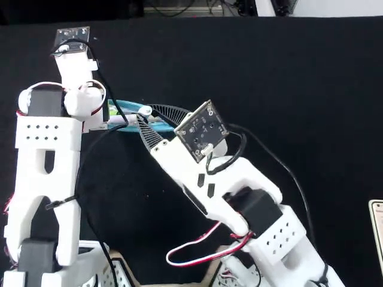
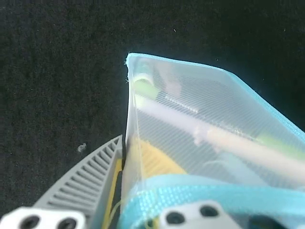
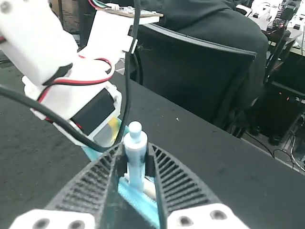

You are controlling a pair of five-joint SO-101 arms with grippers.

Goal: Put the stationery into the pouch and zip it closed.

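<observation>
The pouch (image 2: 200, 119) is translucent with turquoise edging and holds pens. My left gripper (image 2: 126, 160) is shut on its edge, with one ribbed grey finger (image 2: 90, 181) against the side. In the high view the pouch (image 1: 127, 108) hangs between the two grippers, mostly hidden by them. My right gripper (image 3: 135, 151) is shut on a pale blue pen (image 3: 135, 136) with a round tip. The pen stands upright over the turquoise pouch rim (image 3: 138, 202). From above, the right gripper (image 1: 143, 119) sits right beside the left gripper (image 1: 112, 117).
The left arm's white body (image 3: 71, 95) and its black cable (image 3: 127, 67) stand close behind the pen. A pale card (image 1: 377, 218) lies at the right table edge. Black cloth (image 1: 287, 78) covers the table, with open room to the right and back.
</observation>
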